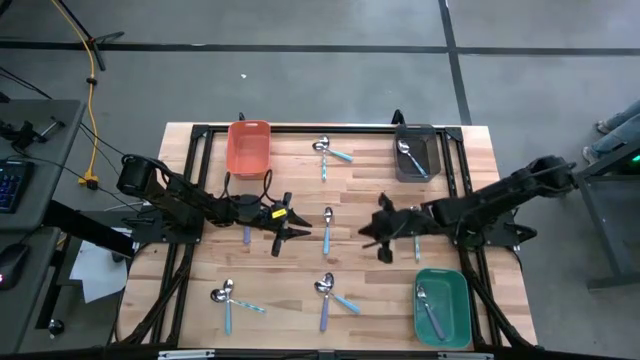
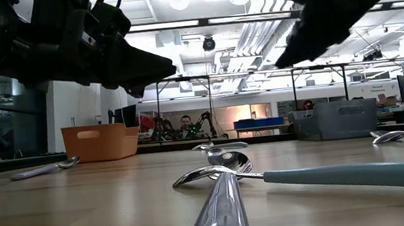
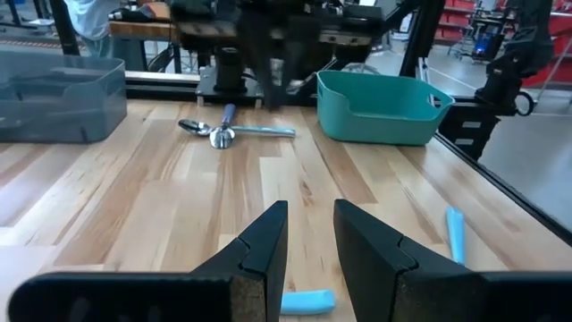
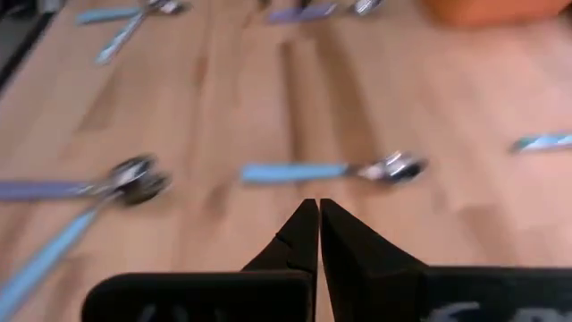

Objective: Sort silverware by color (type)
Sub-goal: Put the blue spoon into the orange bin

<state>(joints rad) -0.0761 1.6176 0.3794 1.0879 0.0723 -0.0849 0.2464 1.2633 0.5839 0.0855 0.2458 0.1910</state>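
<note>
Both tools hover empty over mid-bench; a pick is being lined up.
Left tool [image 1: 290, 225] is slightly parted, right tool [image 1: 377, 232] closed; the centre spoon [image 1: 327, 222] lies between them and must be approached, judged next.

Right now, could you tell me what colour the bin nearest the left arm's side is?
Orange; the orange bin shows best in the high view.

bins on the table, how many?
3. Orange bin at the far edge on the left arm's side, grey bin at the far edge on the right arm's side, green bin at the near right corner. None seem hidden.
</note>
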